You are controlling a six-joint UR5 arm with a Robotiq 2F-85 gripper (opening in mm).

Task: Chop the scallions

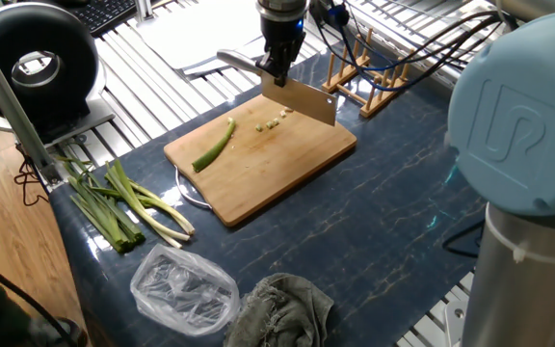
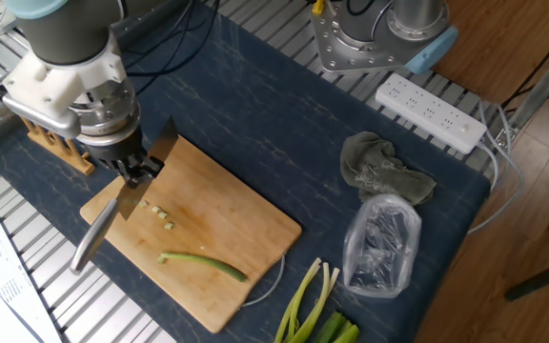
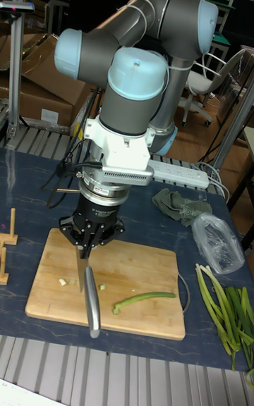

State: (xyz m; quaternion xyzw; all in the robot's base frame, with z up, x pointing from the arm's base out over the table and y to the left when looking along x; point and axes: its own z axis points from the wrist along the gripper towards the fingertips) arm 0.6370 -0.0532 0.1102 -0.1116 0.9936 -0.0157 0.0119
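My gripper [image 1: 279, 69] [image 2: 141, 171] [image 3: 88, 233] is shut on a knife, gripping where the handle [image 2: 93, 238] meets the blade [image 1: 303, 100]. The knife hangs over the far end of the bamboo cutting board [image 1: 268, 173]. A few small pale scallion bits [image 1: 272, 122] [image 2: 163, 217] lie just under and beside the blade. One cut green scallion stalk [image 1: 215, 145] [image 2: 203, 264] [image 3: 144, 298] lies on the board nearer the other end, apart from the knife. A bunch of whole scallions [image 1: 123, 207] [image 2: 313, 310] [image 3: 226, 307] rests on the dark table beside the board.
A crumpled clear plastic bag [image 1: 183, 287] and a grey-green cloth [image 1: 282, 308] lie past the scallion bunch. A wooden rack [image 1: 364, 82] stands close behind the knife. A white power strip [image 2: 432, 110] sits at the table's far side.
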